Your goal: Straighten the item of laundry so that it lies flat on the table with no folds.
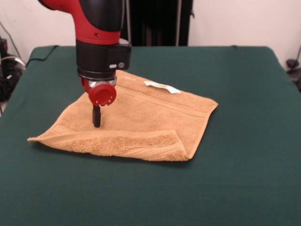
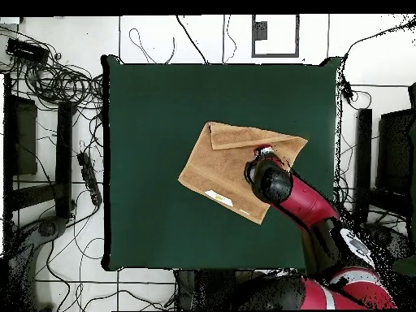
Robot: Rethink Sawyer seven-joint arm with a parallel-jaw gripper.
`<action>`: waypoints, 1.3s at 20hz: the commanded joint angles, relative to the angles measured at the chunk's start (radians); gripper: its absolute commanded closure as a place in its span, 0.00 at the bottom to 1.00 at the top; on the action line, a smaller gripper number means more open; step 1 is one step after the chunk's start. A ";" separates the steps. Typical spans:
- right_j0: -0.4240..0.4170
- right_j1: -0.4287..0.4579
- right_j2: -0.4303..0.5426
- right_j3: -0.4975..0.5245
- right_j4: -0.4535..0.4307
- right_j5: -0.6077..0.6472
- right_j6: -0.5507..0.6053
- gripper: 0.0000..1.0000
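The orange-tan towel (image 1: 150,113) lies near the middle of the green table (image 1: 235,179). Its edge nearest the camera in the front view is folded back over itself as a long flap (image 1: 127,143). The white label (image 1: 161,86) sits at the far edge. My gripper (image 1: 96,123) points straight down, its black fingers together, tips on the towel's left part just behind the flap's edge. No cloth is raised. In the overhead view the towel (image 2: 219,166) shows the flap (image 2: 256,136) at its top, and the arm (image 2: 301,199) covers the gripper.
The green table (image 2: 146,122) is much bigger than the towel, with bare cloth on all sides of it. Cables and equipment (image 2: 57,81) lie on the floor beyond the table's edges.
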 commanded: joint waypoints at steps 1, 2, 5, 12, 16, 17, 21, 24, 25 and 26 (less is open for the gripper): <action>0.030 0.049 0.073 -0.014 0.014 -0.015 0.123 1.00; 0.026 0.046 0.073 -0.022 0.013 -0.001 0.114 1.00; 0.026 0.036 0.065 -0.034 0.017 0.024 0.105 1.00; 0.017 0.036 0.059 -0.068 0.015 0.053 0.084 1.00; 0.014 0.025 0.055 -0.074 0.011 0.075 0.073 1.00; 0.012 0.028 0.056 -0.076 0.011 0.078 0.072 1.00; 0.004 0.032 0.059 -0.088 0.009 0.083 0.068 1.00; -0.005 0.019 0.061 -0.088 0.004 0.102 0.058 1.00; -0.012 0.011 0.065 -0.087 0.000 0.112 0.052 1.00; -0.014 0.007 0.068 -0.087 -0.001 0.117 0.050 1.00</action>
